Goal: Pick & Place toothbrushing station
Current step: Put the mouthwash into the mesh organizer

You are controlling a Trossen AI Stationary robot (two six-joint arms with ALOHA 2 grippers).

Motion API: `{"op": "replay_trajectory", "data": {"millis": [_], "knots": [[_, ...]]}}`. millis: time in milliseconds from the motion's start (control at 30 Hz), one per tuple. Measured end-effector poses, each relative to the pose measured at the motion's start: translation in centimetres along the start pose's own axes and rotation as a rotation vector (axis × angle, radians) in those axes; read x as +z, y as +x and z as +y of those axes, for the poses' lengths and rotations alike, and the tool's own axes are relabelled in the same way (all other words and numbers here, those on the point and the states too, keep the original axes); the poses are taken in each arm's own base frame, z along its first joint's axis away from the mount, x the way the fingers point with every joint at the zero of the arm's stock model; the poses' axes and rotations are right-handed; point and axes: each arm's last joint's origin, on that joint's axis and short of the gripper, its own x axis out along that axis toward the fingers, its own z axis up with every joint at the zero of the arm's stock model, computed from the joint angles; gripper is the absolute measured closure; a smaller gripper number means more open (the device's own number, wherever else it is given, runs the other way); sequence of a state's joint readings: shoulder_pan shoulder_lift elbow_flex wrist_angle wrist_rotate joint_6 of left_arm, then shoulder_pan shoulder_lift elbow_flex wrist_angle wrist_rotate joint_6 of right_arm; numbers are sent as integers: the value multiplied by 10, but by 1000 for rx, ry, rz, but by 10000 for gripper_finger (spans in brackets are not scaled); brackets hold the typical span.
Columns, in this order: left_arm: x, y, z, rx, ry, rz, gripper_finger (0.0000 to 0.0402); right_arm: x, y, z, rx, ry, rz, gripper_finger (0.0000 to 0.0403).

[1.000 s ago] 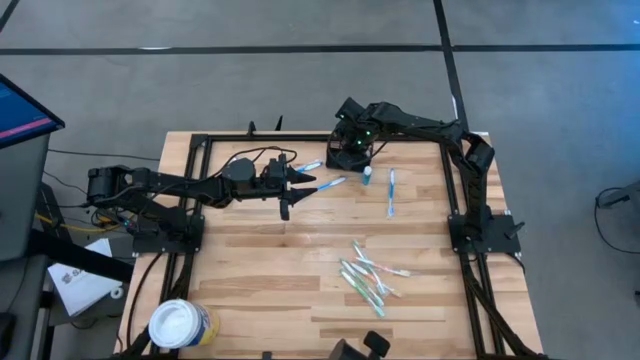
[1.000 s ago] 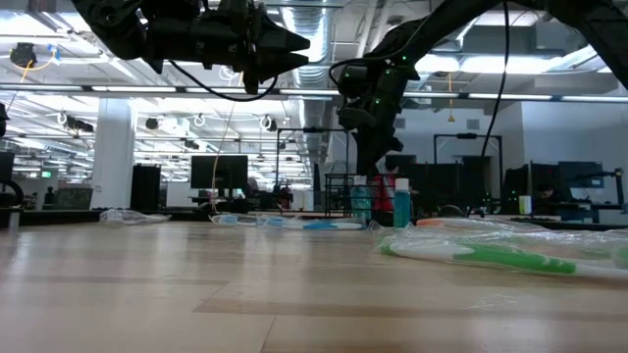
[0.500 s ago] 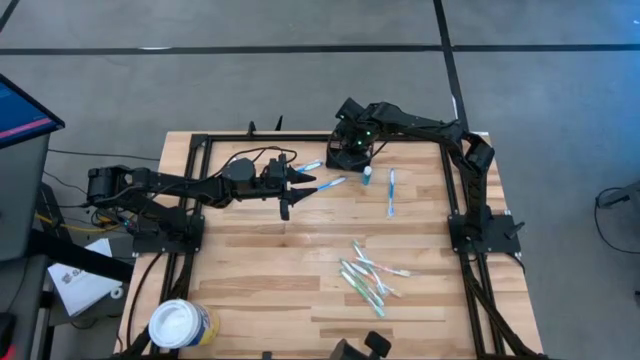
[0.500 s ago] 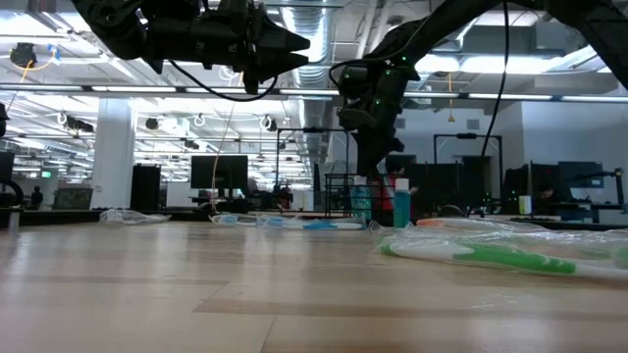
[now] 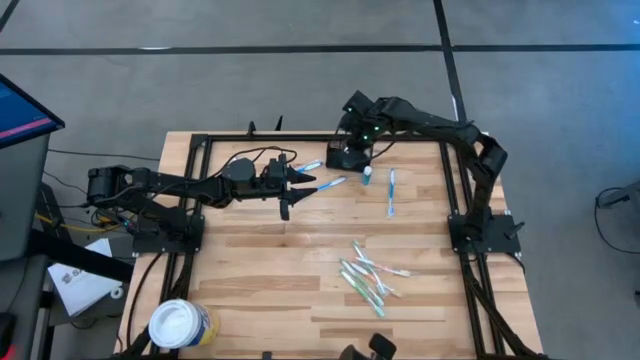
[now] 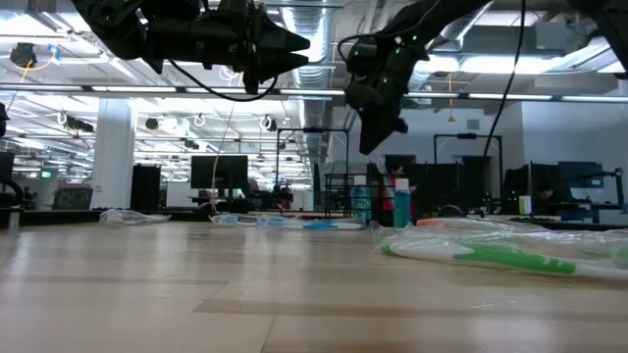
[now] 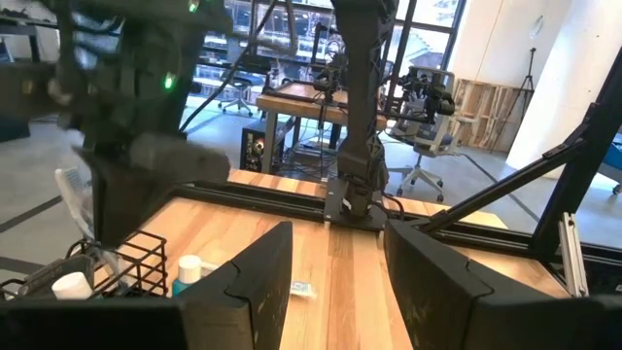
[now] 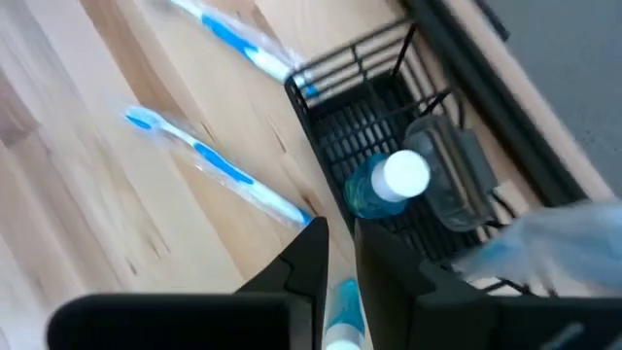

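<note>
The right tool (image 5: 352,135) is hanging above the black wire-mesh caddy (image 8: 389,185) at the table's (image 5: 270,280) far edge, fingers nearly together and empty. A white-capped blue bottle (image 8: 389,180) is standing inside. Next, probably fetching a wrapped toothbrush (image 5: 391,192) lying nearby. The left tool (image 5: 300,185) is waiting mid-table, parted, holding nothing.
</note>
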State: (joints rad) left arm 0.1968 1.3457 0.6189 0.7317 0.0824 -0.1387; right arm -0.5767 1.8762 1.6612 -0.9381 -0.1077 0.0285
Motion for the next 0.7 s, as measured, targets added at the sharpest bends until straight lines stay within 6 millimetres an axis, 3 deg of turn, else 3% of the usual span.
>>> {"op": "replay_trajectory", "data": {"millis": [433, 700], "knots": [[0, 0, 0, 0, 0, 0, 245, -10, -8, 6, 5, -42, 74, 356], [0, 0, 0, 0, 2, 2, 245, -13, -36, 20, 26, -103, 13, 356]]}}
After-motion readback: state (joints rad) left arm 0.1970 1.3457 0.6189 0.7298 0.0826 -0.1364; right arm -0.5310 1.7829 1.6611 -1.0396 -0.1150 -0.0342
